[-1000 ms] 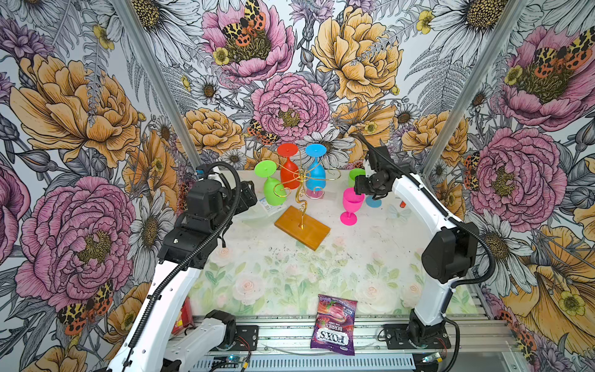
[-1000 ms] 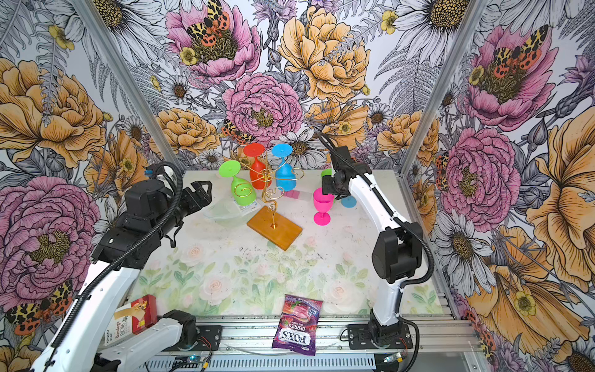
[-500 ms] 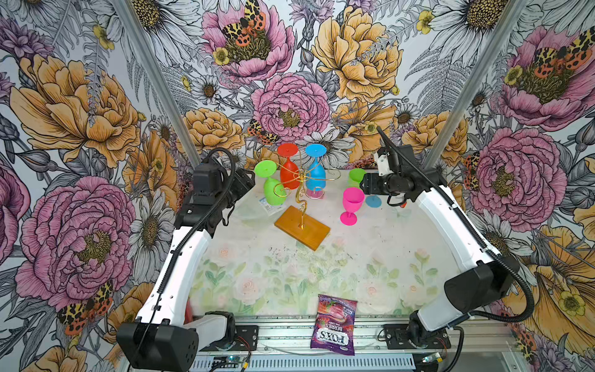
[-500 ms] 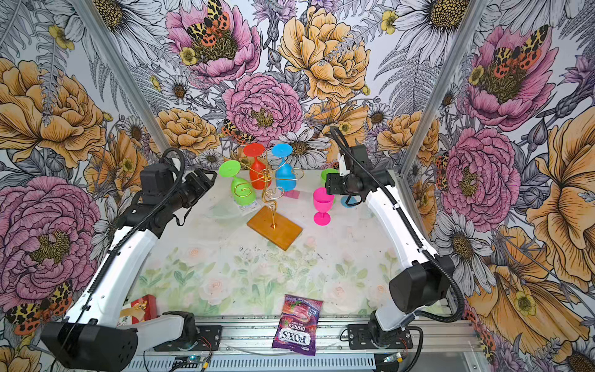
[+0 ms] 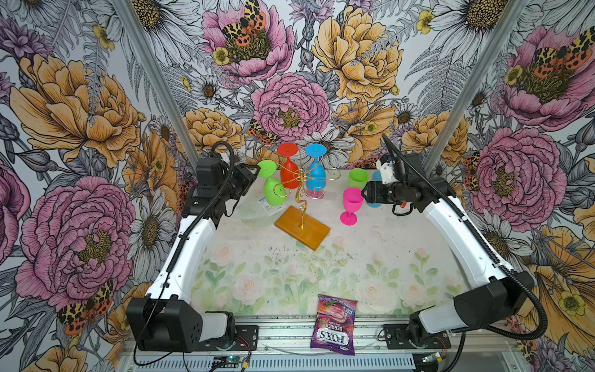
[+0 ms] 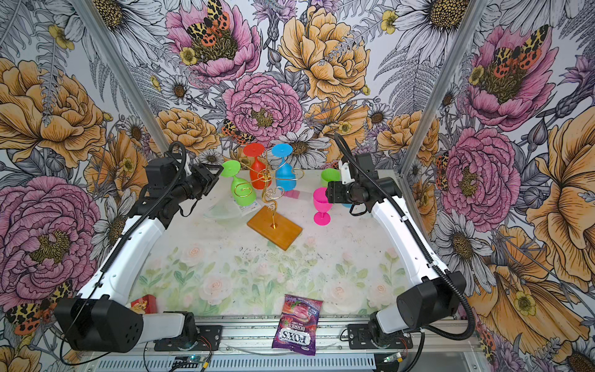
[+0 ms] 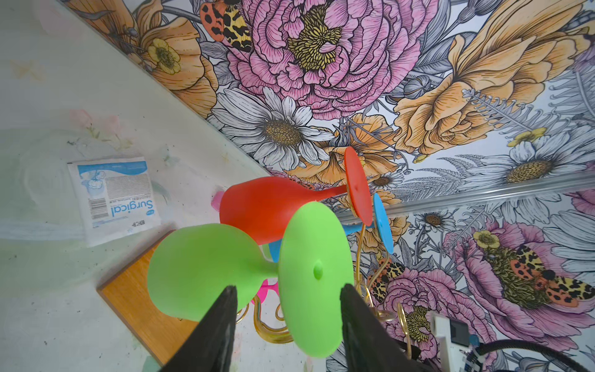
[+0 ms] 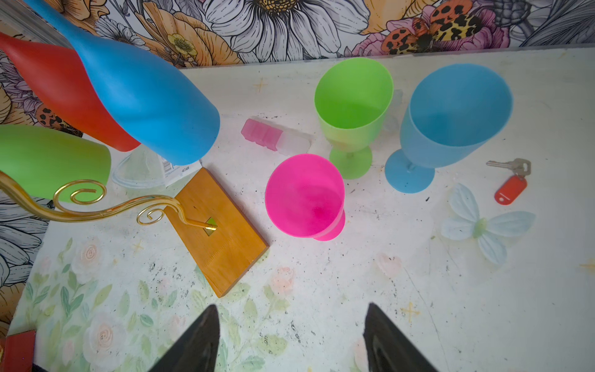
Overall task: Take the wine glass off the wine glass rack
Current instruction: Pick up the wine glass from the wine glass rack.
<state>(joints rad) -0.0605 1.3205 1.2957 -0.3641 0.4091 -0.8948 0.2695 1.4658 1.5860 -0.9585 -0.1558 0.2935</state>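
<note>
White rose-printed tabletop [image 5: 289, 273], flowered wallpaper [image 5: 289, 103]; left fingers [image 7: 222, 322] apart astride the green wine glass [image 7: 206, 267], right fingers [image 8: 199, 341] apart.

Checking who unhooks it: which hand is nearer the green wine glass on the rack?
Left. The left hand is at the foot of the hanging green wine glass; the right hand hovers across the wine glass rack, beside the pink wine glass.

Standing glasses [image 5: 352, 201] right of rack [image 5: 310, 234]
</note>
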